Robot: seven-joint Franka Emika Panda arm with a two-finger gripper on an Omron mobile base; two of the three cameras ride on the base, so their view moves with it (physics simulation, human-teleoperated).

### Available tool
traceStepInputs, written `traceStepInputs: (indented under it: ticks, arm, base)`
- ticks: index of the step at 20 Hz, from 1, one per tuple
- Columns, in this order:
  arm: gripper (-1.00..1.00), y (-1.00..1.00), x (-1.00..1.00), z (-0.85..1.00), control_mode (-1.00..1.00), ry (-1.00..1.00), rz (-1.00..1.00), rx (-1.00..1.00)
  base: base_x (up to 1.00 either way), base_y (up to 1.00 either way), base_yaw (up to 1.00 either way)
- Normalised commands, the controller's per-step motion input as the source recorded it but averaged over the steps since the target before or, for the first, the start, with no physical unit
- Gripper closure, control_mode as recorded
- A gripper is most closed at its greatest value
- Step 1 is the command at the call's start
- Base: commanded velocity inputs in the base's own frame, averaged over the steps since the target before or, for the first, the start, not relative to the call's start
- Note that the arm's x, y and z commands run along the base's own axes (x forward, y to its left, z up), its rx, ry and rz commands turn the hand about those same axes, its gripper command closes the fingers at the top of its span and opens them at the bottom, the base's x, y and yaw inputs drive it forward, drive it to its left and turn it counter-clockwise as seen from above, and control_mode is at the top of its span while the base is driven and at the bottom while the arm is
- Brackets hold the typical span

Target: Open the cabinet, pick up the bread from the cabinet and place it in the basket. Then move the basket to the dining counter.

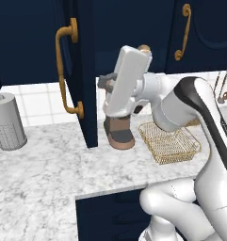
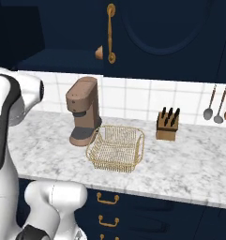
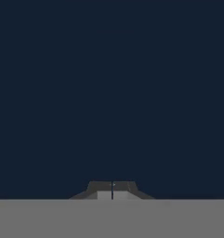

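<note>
The cabinet's left door (image 1: 25, 42) stands swung open, its brass handle (image 1: 65, 70) facing out. The bread (image 1: 144, 47), a small golden-brown roll, peeks out on the cabinet shelf just above my hand; its edge shows as bread (image 2: 99, 53) beside the closed door's handle (image 2: 110, 33). My gripper (image 1: 104, 83) is shut on nothing, close to the open door's inner side. In the hand view the gripper (image 3: 112, 189) faces flat navy, fingertips together. The gold wire basket (image 1: 169, 141) sits empty on the counter; it is the basket (image 2: 115, 148) right of the coffee machine. The dining counter is out of view.
A brown coffee machine (image 2: 83, 110) stands under the cabinet, left of the basket. A grey canister (image 1: 8, 121) sits at the far left of the marble counter (image 1: 44, 179). A knife block (image 2: 167, 125) and hanging utensils (image 2: 217, 105) are on the right.
</note>
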Motion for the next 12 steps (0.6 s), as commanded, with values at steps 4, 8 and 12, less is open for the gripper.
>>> traceStepInputs:
  ticks: [4,8,12]
  arm:
    - [1.0,-0.97,-0.03,0.19,-1.0,-0.15,0.0,-0.19]
    - [1.0,-0.99,0.0,0.0,-1.0,-0.3,0.0,-0.24]
    - [1.0,-0.76,0.0,0.0,-1.0,-0.37,-0.07,-0.32]
  base:
    - [0.0,0.0,0.0]
    - [0.0,0.0,0.0]
    - [0.0,0.0,0.0]
